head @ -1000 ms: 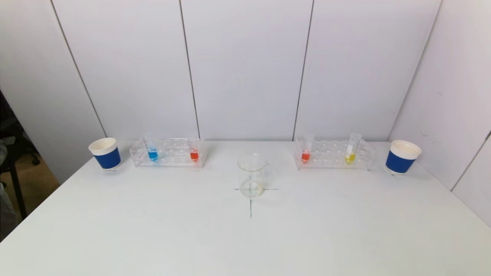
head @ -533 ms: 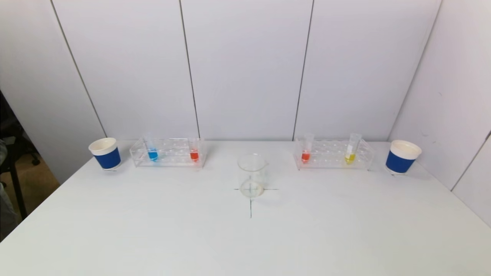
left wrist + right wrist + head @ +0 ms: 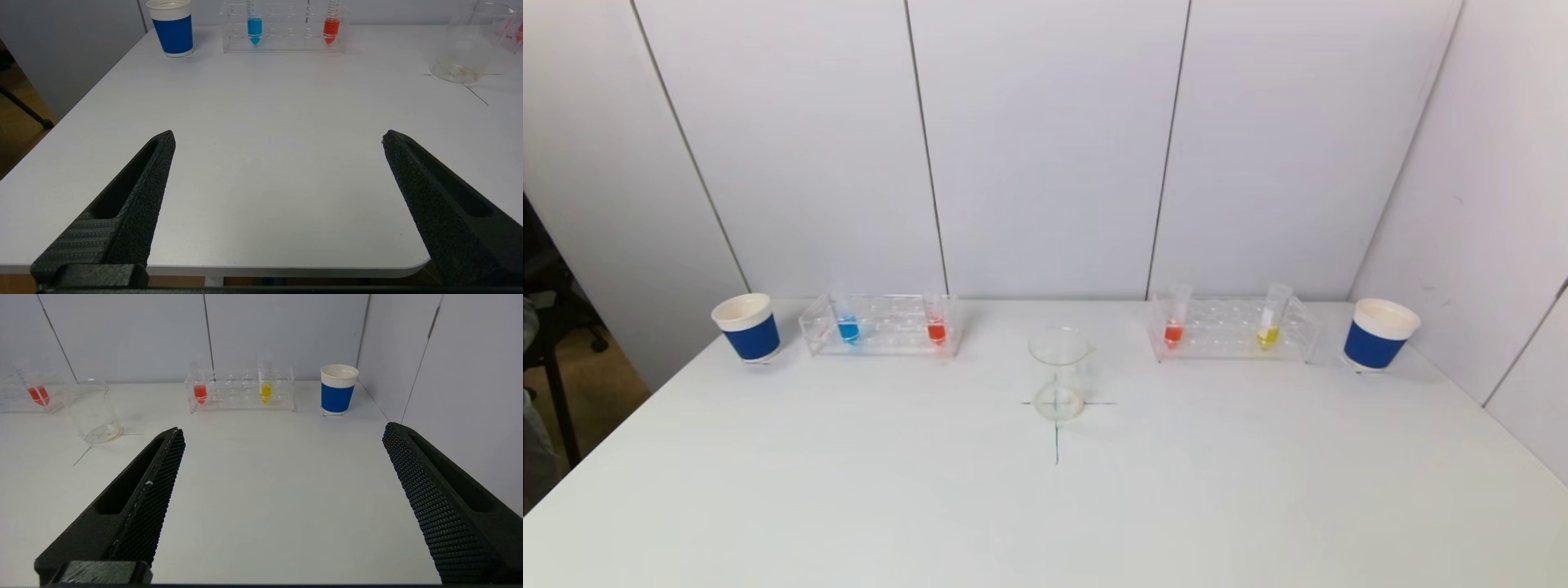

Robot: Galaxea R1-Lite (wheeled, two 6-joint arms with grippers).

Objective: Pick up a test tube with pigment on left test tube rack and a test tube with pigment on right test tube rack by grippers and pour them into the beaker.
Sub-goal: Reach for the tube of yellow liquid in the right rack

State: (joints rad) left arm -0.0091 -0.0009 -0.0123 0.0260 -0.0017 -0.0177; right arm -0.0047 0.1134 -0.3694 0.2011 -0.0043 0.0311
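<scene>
Nothing on the table has moved since the earlier frame: both racks' tubes flank the empty beaker (image 3: 1058, 371), left gripper (image 3: 278, 139) and right gripper (image 3: 282, 433) released, task unstarted.

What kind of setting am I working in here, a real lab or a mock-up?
Probably a staged lab-style test bench rather than a working lab: a bare white table boxed in by plain panels, two clear test tube racks holding coloured liquids, and a glass beaker set on a drawn cross mark.
</scene>
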